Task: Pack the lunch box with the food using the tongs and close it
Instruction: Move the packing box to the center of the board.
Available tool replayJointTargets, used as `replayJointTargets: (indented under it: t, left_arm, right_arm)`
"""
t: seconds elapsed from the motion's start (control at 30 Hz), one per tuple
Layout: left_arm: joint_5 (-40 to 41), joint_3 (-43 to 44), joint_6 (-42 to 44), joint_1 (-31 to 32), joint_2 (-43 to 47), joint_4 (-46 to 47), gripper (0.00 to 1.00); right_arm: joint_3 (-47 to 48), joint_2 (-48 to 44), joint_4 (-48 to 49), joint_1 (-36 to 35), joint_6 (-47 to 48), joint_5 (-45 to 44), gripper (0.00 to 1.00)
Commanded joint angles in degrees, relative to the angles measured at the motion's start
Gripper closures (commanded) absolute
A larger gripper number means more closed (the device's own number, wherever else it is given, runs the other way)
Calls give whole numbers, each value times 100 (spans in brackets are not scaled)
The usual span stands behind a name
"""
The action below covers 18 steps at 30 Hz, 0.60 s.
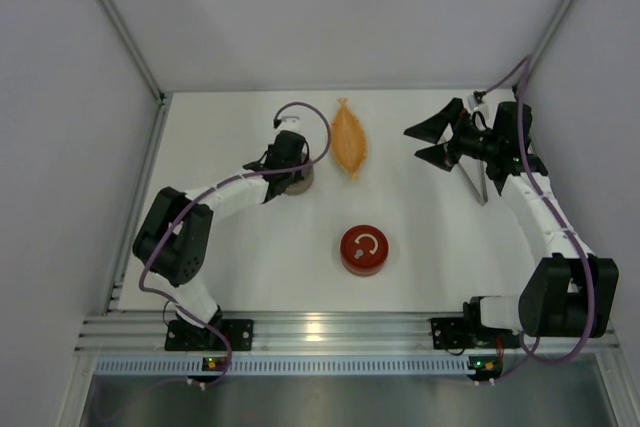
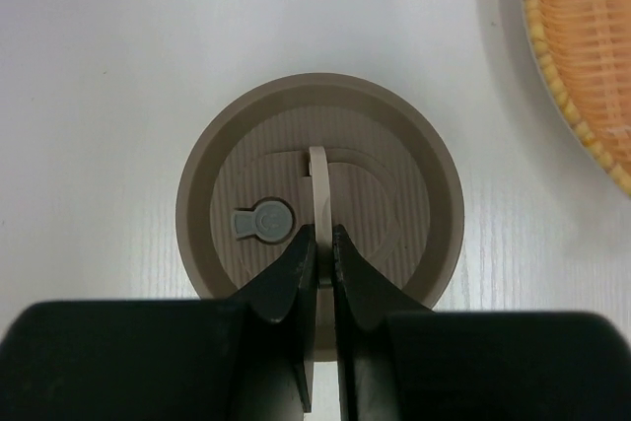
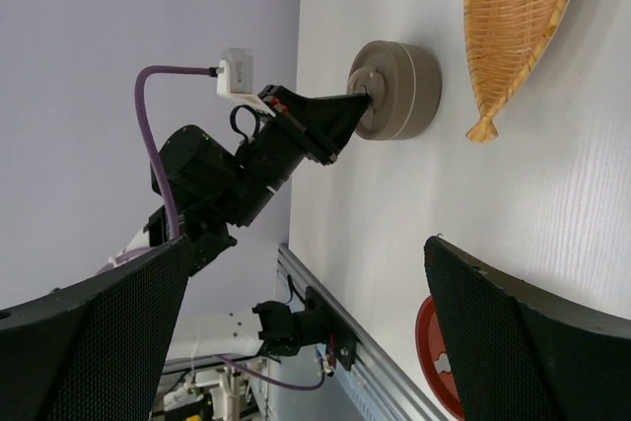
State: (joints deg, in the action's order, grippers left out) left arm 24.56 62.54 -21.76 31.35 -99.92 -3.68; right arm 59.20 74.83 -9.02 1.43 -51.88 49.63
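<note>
I see the white table (image 1: 250, 247) filling most of the overhead view, with pale panels (image 1: 60, 97) around it. The left arm (image 1: 215, 197) bends in from its base and reaches toward the middle of the table. The right arm (image 1: 545, 222) stretches up the right side toward the far edge.

Next in size is the flat orange woven leaf-shaped dish (image 1: 349, 137). It lies beyond the centre, between my two grippers. The right gripper (image 1: 420, 143) hangs to the right of the dish with its black fingers spread wide, holding nothing. The slim silver metal tongs (image 1: 476, 185) lie on the table just beneath that arm's wrist, near the right wall and apart from the fingers.

Closer to the bases, well apart from the dish, sits a round red container (image 1: 364, 250) with a white curl on its top.

Just left of the dish stands the round taupe lunch box (image 2: 394, 175) with its lid on. The left gripper (image 2: 322, 244) is down on it. Its jaws are pressed nearly together, pinching the thin pale upright tab (image 2: 317, 179) that rises from the middle of the ribbed lid. Beside the tab I can make out a small grey round plug (image 2: 261, 222) set into the lid.
</note>
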Motion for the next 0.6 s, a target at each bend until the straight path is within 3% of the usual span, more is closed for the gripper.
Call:
replayJointTargets:
  t: [0.0, 0.1, 0.13, 0.2, 0.3, 0.4, 0.57]
  left_arm:
    - [-1828, -252, 1136, -15, 130, -438, 100]
    - [-3235, -304, 2497, -24, 358, -956, 100]
    - [-3803, -348, 3467, -33, 455, -1333, 100]
    - [-4334, -339, 3755, -42, 526, -1563, 100]
    - [-5299, -269, 5456, -85, 649, -2714, 100]
    - [-5584, -348, 6644, -86, 859, -3655, 100]
    - [-5506, -594, 7835, -68, 1254, -4656, 100]
  right_arm:
    - [21, -118, 321, 121, 116, 179, 0]
    - [13, -100, 505, 121, 116, 363, 1]
    - [13, -83, 593, 121, 116, 459, 1]
    - [-5, -100, 716, 121, 125, 556, 1]
    - [-58, -135, 849, 121, 151, 697, 1]
    - [-110, -205, 1129, 121, 187, 838, 1]
    - [-84, -258, 1016, 121, 353, 979, 1]
